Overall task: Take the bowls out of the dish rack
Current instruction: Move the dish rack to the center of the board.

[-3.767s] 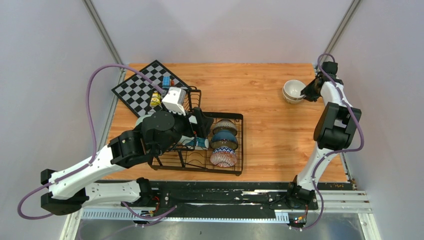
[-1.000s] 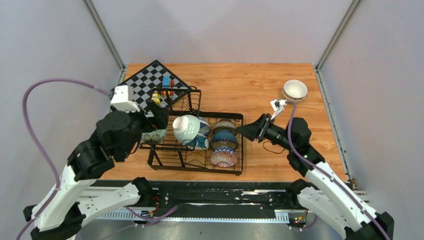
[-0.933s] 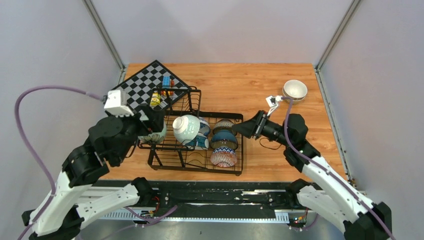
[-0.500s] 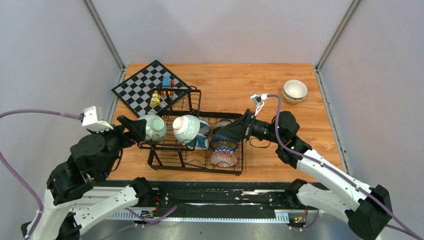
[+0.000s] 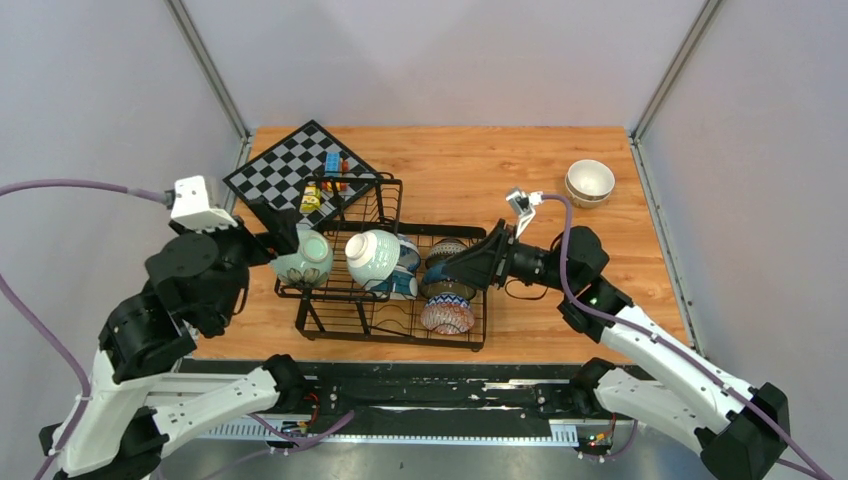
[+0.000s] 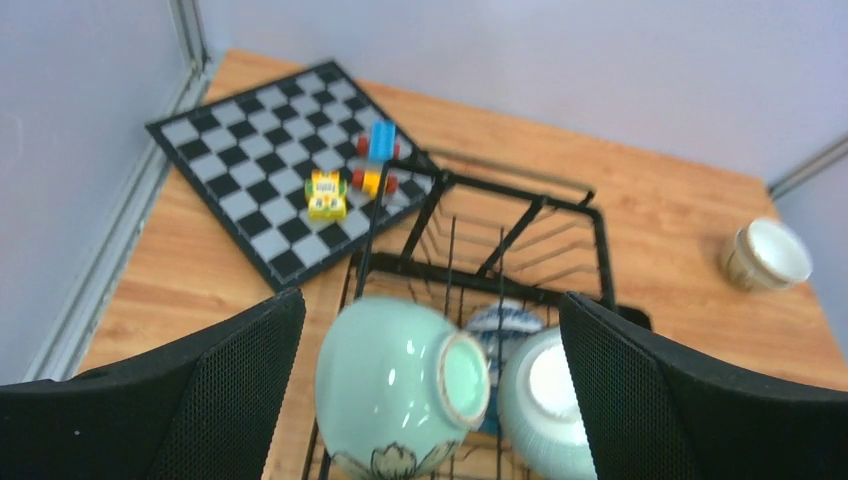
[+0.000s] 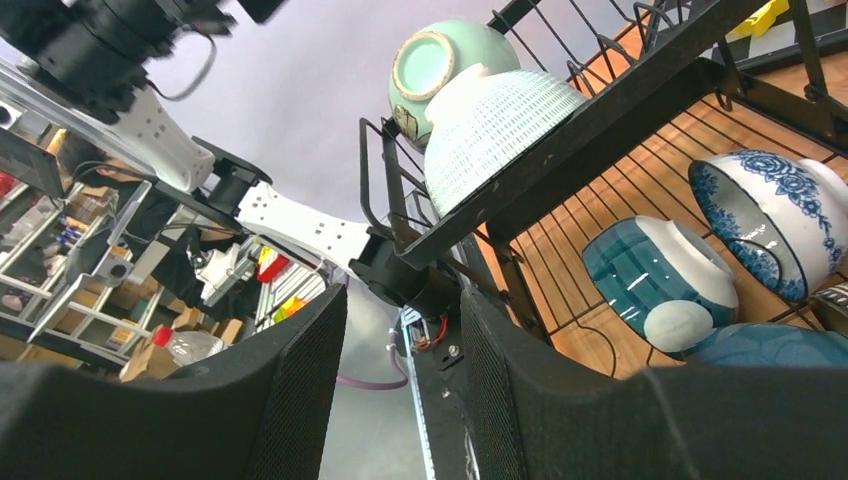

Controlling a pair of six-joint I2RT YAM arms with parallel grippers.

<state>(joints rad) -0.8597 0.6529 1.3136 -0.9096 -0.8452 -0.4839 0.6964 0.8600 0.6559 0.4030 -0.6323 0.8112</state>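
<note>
- Left hand [image 6: 430, 300]: fingers spread wide, gripping nothing.
- Pale mint bowl [image 6: 400, 390] lies on its side beyond those fingers and touches neither. It sits over the left rim of the dish rack [image 5: 395, 340].
- White ribbed bowl [image 6: 545, 405] sits just beside the mint one, also beyond the fingers.
- Right hand [image 7: 402, 290]: fingers parted narrowly, empty. A dark teal bowl [image 7: 650, 270] lies in the rack near its tips.
- 2 stacked cream bowls [image 5: 589, 183] sit on the table [image 5: 500, 170], well beyond the right hand.

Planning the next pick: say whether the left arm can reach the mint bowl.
Likely yes: the mint bowl sits at the rack's left edge beyond the open left fingers, with nothing in between.
</note>
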